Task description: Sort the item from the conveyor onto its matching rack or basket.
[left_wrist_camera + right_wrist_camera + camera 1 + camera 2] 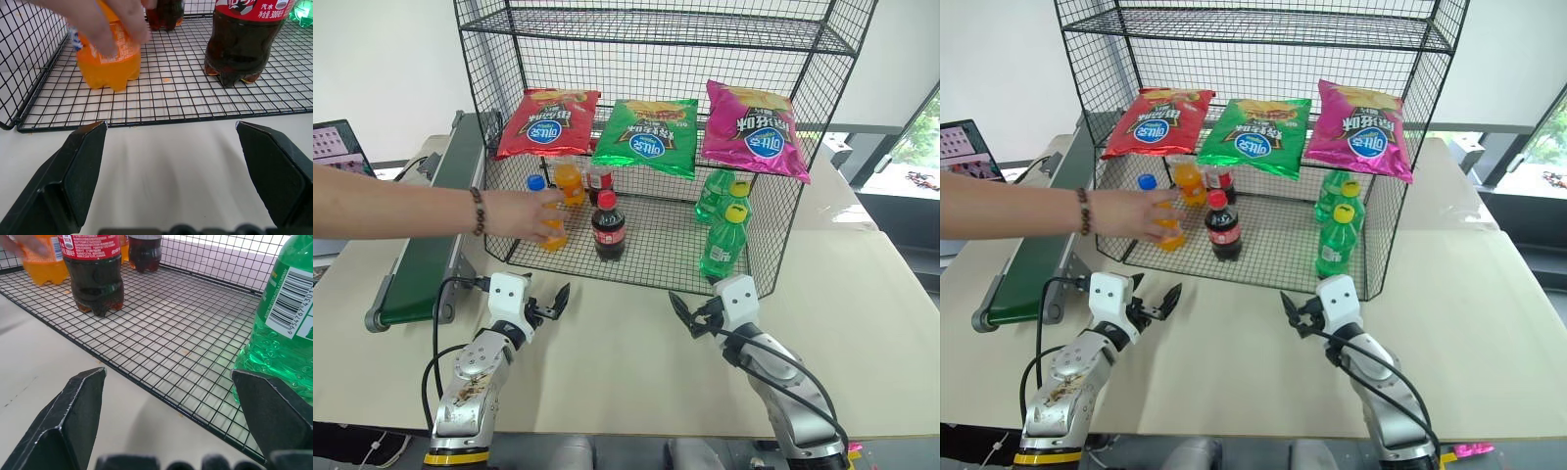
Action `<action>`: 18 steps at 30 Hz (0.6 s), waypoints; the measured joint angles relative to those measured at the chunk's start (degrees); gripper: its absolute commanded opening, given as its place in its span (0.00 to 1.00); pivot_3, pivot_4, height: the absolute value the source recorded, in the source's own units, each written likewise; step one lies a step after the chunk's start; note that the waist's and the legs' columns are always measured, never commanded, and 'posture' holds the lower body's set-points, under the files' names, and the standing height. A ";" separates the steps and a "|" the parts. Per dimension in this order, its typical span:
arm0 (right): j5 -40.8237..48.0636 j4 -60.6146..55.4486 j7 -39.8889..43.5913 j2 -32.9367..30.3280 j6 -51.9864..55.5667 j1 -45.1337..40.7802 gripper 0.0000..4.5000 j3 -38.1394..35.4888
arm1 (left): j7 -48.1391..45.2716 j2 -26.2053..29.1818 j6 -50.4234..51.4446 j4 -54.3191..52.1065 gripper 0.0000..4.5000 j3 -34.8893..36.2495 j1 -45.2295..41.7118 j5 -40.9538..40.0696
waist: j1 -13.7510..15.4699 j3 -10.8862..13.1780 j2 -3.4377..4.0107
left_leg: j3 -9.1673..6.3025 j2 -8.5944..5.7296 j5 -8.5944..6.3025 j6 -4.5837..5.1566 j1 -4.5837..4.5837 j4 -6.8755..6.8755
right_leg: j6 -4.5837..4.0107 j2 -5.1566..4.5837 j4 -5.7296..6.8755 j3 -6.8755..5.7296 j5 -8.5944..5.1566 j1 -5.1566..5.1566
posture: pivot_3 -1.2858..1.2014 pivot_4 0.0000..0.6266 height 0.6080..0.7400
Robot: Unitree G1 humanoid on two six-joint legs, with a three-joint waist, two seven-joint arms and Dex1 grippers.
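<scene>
A person's hand (524, 215) grips the item (554, 238), an orange soda bottle with a blue cap, standing on the bottom tier at the front left of the black wire rack (656, 257). In the left wrist view the item (110, 71) rests on the grid under the person's fingers. The dark green conveyor (426, 259) runs along the table's left side with nothing on it. My left gripper (553, 304) hovers open and empty over the table just before the rack's front edge. My right gripper (683, 315) is open and empty too, in front of the rack's right half.
The bottom tier also holds a second orange bottle (569, 182), a cola bottle (609, 227) with another behind it, and green bottles (722, 245) at the right. Red (548, 122), green (648, 134) and pink (753, 130) chip bags lie on the tier above. A screen (337, 147) stands far left.
</scene>
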 measured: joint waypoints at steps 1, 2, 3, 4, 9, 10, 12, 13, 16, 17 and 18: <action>0.00 0.00 -0.05 0.16 0.00 0.00 1.00 0.01 | -0.07 0.06 0.01 0.00 1.00 0.00 0.00 -0.01 | -0.01 0.00 0.00 | 0.00 0.00 0.00 0.00 0.00 0.00 | 0.00 0.00 0.00 0.00 0.00 0.00 | 0.52 0.24 0.98; -0.01 0.00 -0.07 0.20 0.01 0.00 1.00 0.04 | -0.10 0.09 0.04 0.00 1.00 0.01 0.00 -0.03 | 0.00 0.00 0.00 | 0.00 0.00 0.00 0.00 0.00 0.00 | 0.00 0.00 0.00 0.00 0.00 0.00 | 0.52 0.24 0.98; -0.02 0.00 -0.09 0.20 0.01 0.00 1.00 0.04 | -0.12 0.11 0.06 0.00 1.00 0.02 0.00 -0.03 | 0.00 0.00 0.00 | 0.00 0.00 0.00 0.00 0.00 0.00 | 0.00 0.00 0.00 0.00 0.00 0.00 | 0.52 0.24 0.98; -0.02 -0.04 -0.17 0.21 0.25 -0.11 1.00 0.07 | -0.14 0.18 0.11 0.00 1.00 0.03 0.01 -0.05 | -0.01 0.00 0.00 | 0.00 0.00 0.00 0.00 0.00 0.00 | 0.00 0.00 0.00 0.00 0.00 0.00 | 0.52 0.24 0.98; -0.03 -0.41 -0.55 0.33 1.09 -0.98 1.00 0.16 | -0.19 0.23 0.21 -0.15 1.00 0.04 0.03 -0.11 | -0.02 0.00 0.00 | 0.00 0.00 0.00 0.00 0.00 0.00 | 0.00 0.00 0.01 0.00 0.00 0.00 | 0.52 0.24 0.98; -0.03 -0.56 -0.58 0.34 1.39 -1.29 1.00 0.19 | -0.19 0.23 0.22 -0.22 1.00 0.04 0.03 -0.11 | -0.01 0.00 0.00 | 0.00 0.00 0.00 0.00 0.00 0.00 | -0.01 0.00 0.00 0.00 0.01 0.00 | 0.52 0.24 0.98; -0.02 -1.27 -0.61 0.39 2.05 -1.58 1.00 0.24 | -0.19 0.23 0.22 -0.25 1.00 0.06 0.03 -0.12 | 0.00 0.00 0.00 | 0.00 0.00 0.00 0.00 0.00 0.00 | -0.06 0.00 0.01 0.00 0.04 0.00 | 0.52 0.24 0.98; -0.01 -1.59 -0.63 0.40 2.47 -1.75 1.00 0.27 | -0.19 0.23 0.22 -0.26 1.00 0.06 0.03 -0.13 | -0.01 0.00 0.00 | 0.00 0.00 0.00 0.00 0.00 0.00 | -0.06 0.00 0.00 0.00 0.04 0.00 | 0.52 0.24 0.98; 0.00 -2.51 -0.73 0.43 3.68 -1.87 1.00 0.31 | -0.20 0.27 0.22 -0.27 1.00 0.08 0.04 -0.13 | 0.01 0.00 0.00 | 0.00 0.00 0.00 0.00 0.00 0.00 | -0.06 0.00 0.01 0.00 0.04 0.00 | 0.52 0.24 0.98; 0.01 -2.79 -0.75 0.44 4.18 -1.97 1.00 0.34 | -0.20 0.29 0.23 -0.27 1.00 0.08 0.04 -0.13 | -0.01 0.00 0.00 | 0.00 0.00 0.00 0.00 0.00 0.00 | -0.06 0.00 0.00 0.00 0.04 0.00 | 0.52 0.24 0.98; 0.01 -2.95 -0.78 0.45 4.47 -2.06 1.00 0.35 | -0.21 0.30 0.23 -0.27 1.00 0.08 0.04 -0.13 | -0.02 0.00 0.00 | 0.00 0.00 0.00 0.00 0.00 0.00 | -0.07 0.00 0.01 0.00 0.04 0.00 | 0.52 0.24 0.98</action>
